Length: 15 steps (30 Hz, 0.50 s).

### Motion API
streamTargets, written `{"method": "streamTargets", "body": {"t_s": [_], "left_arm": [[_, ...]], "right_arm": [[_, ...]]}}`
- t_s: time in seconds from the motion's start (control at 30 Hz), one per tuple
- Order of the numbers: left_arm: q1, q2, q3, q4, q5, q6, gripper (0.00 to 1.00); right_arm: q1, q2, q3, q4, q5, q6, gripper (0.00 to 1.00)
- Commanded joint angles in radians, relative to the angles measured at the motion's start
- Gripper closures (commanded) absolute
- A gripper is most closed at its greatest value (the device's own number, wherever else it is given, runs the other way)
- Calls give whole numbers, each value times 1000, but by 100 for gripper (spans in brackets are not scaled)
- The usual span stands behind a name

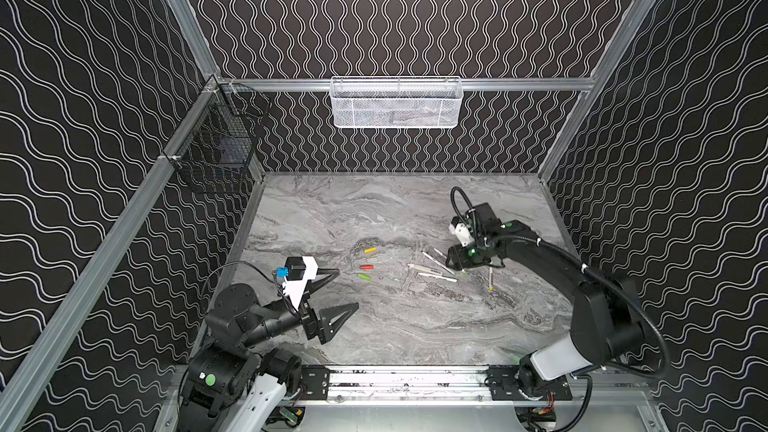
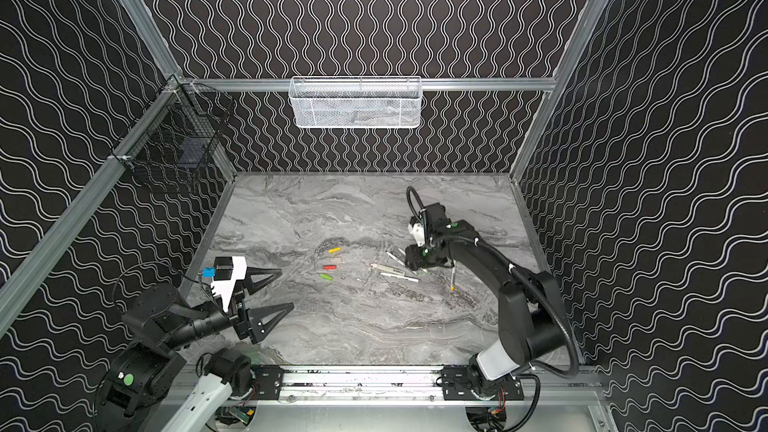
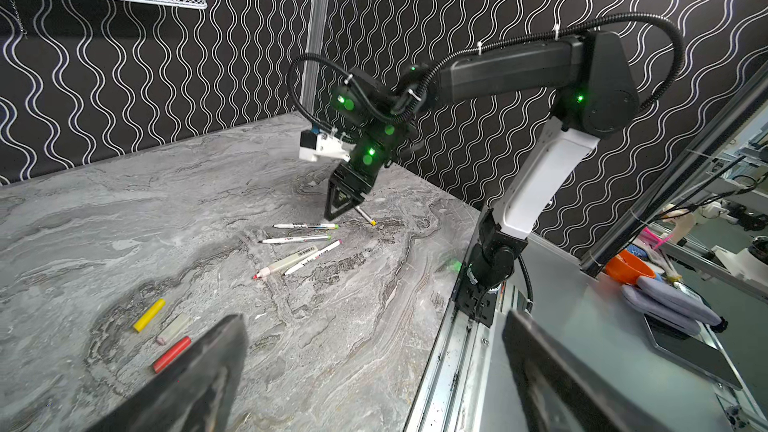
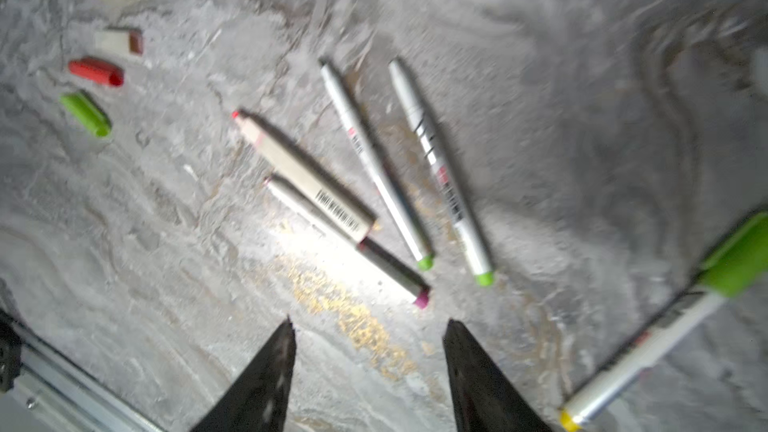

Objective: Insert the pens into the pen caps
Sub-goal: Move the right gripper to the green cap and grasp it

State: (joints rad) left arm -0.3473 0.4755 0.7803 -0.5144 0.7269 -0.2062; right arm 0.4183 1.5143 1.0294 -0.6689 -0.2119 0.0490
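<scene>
On the marble table [image 1: 395, 326], both top views: left gripper [image 1: 348, 288] hovers at front left, jaws spread wide, nothing between them. Four loose caps sit in a short column mid-table, apart from each other: yellow cap [image 1: 370, 250], grey-white cap [image 1: 371, 259], red cap [image 1: 366, 267], green cap [image 1: 364, 276]. Four pens [image 1: 431, 271] lie fanned to their right. Right gripper [image 1: 453, 263] points down at the fan's right end; its jaw gap is hard to read here. Fifth pen [image 1: 491, 278] lies alone further right, yellow end toward the front rail.

Left wrist: two wide-apart fingers frame the shot, empty. Yellow, grey-white and red caps lie close in front, with the pens beyond. Right gripper tip is low beside the fifth pen; contact cannot be told.

Right wrist, blurry: right gripper is parted and holds nothing, tips over bare table just short of the pens. Two pens have green ends, one a magenta end, and one is thicker with a barcode and red tip. The fifth pen, off to the side, carries a second green cap [image 4: 737, 261].
</scene>
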Motion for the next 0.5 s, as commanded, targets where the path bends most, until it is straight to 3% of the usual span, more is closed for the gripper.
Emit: {"method": "streamTargets", "body": {"t_s": [0.0, 0.23, 0.47], "left_arm": [[0, 11, 0, 20, 14, 1, 1], [-1, 5, 3, 12, -11, 3, 1], [-1, -46, 30, -79, -327, -11, 1]], "right_arm": [[79, -54, -81, 94, -56, 68, 38], [309, -30, -90, 226, -77, 104, 35], [456, 213, 76, 341, -33, 152, 35]]}}
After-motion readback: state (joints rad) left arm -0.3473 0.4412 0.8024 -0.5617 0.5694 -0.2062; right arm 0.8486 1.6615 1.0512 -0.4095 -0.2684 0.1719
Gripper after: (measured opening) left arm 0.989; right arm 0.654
